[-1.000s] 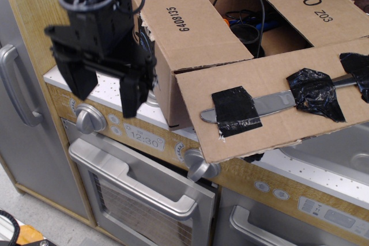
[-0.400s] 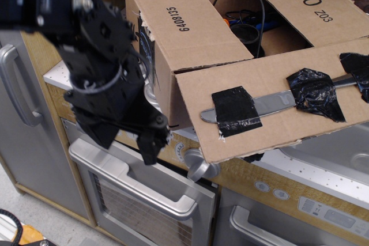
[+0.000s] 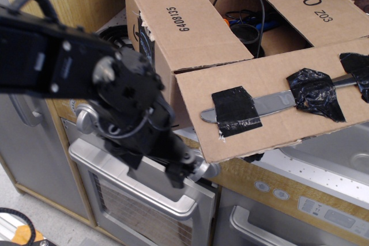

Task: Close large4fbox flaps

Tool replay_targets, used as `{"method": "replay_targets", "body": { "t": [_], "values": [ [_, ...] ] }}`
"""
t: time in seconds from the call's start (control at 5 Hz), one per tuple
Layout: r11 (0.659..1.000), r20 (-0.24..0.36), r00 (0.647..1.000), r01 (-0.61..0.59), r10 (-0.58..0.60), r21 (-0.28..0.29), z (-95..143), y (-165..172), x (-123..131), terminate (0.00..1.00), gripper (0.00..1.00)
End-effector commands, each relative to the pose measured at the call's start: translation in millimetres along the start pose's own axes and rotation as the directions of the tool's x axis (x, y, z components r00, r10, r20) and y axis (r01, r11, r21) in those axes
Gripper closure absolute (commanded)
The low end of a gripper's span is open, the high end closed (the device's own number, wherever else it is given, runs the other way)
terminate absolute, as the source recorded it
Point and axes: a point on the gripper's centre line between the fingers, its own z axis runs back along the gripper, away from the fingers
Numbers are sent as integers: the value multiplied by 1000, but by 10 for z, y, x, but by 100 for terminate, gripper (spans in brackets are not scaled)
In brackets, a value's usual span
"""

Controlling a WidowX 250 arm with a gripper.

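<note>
— Hand (image 3: 181, 172) hangs low beneath the long front flap (image 3: 277, 105), at the oven knob (image 3: 202, 169); its opening can't be read, and it appears to hold nothing.

— And the large4fbox (image 3: 167, 79)?

— Open on the stove. A careless upward sweep could buckle the flap or shove the box back.

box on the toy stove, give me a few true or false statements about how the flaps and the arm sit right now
1. The cardboard box is fully closed. False: cables show through the open top.
2. The flap printed 6408135 lies roughly flat over the left part of the opening. True.
3. The long front flap carries a silver strip under black tape patches. True.
4. The gripper hovers above the box. False: it is low, by the front flap's bottom-left corner, in front of the oven door.
5. The 30 Z03 flap is torn off. False: attached.
</note>
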Motion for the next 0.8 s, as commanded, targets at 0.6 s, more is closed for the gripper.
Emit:
{"method": "replay_targets", "body": {
  "t": [0.6],
  "values": [
    [973, 59, 980, 178, -188, 145, 276, -447, 545, 0, 0]
  ]
}}
